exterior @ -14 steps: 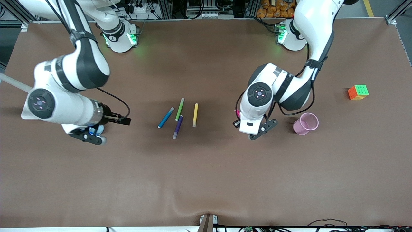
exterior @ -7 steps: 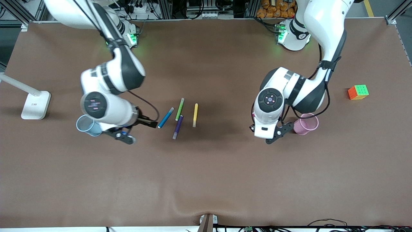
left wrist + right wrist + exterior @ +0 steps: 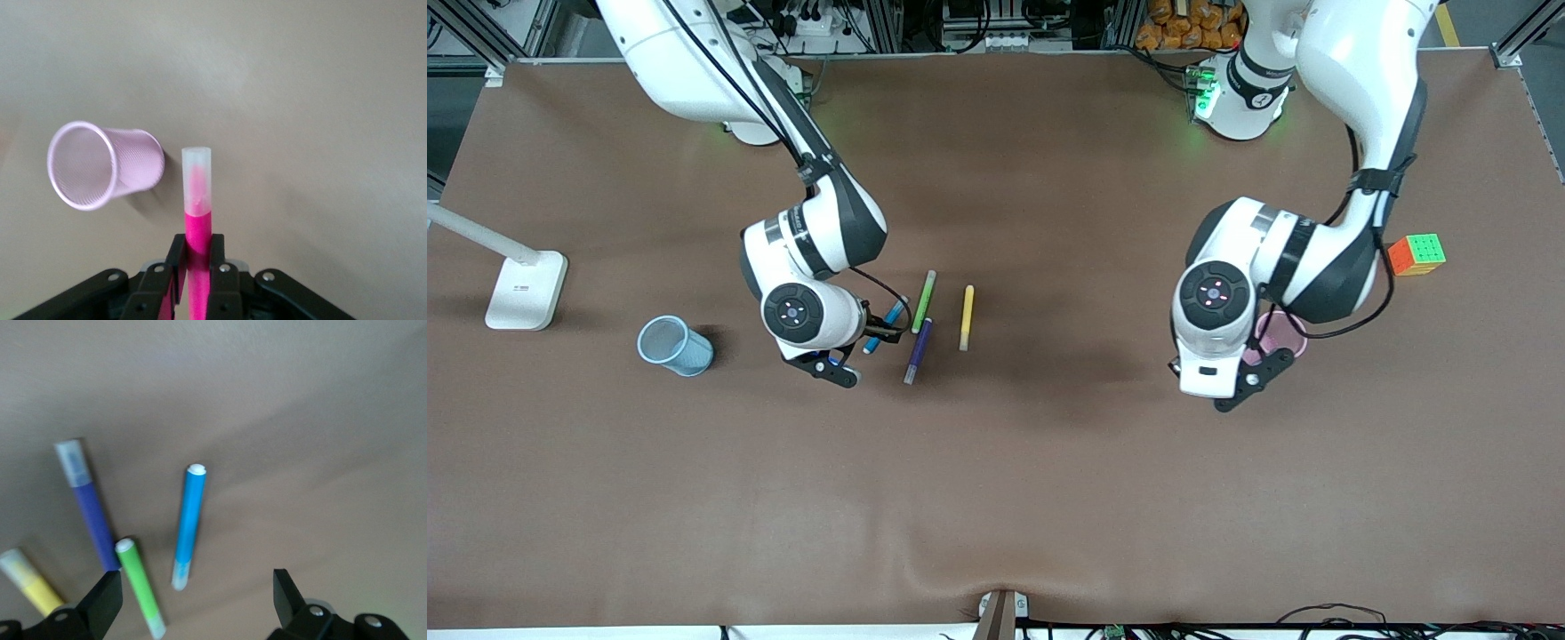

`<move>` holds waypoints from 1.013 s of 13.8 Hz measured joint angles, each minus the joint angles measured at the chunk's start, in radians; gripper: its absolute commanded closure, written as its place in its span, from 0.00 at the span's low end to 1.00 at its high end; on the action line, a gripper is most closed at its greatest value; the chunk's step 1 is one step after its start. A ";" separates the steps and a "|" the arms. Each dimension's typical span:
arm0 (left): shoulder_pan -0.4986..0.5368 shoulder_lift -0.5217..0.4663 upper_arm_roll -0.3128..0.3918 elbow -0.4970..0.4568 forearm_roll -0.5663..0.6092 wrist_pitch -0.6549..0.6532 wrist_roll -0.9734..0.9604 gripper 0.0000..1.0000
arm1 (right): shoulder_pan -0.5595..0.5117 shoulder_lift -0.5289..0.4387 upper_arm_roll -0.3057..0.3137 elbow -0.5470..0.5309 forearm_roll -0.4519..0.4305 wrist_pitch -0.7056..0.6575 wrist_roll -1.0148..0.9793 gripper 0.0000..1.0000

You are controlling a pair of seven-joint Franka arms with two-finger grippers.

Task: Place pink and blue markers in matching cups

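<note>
Table (image 3: 996, 498): lamp base (image 3: 525, 289) at right arm's end, colour cube (image 3: 1416, 254) at left arm's end.

Blue cup (image 3: 674, 345) upright, well apart from pens.

Pink cup (image 3: 1282, 334) largely hidden under left arm.

Pens in cluster mid-table: blue marker (image 3: 892, 317) lying flat, long axis 1-to-7 o'clock in front view; green pen (image 3: 924, 300), purple pen (image 3: 917, 350) beside it; yellow pen (image 3: 966, 316) apart.

Right gripper (image 3: 193, 603) over blue marker, fingers spread wide, marker between them, not touched.

Left gripper (image 3: 195, 257) clamped on pink marker (image 3: 198, 223), clear cap pointing away from fingers, beside pink cup.
</note>
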 measured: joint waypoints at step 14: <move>0.116 -0.022 0.001 -0.094 0.276 -0.043 -0.046 1.00 | 0.067 0.001 0.001 -0.163 0.037 0.204 0.031 0.43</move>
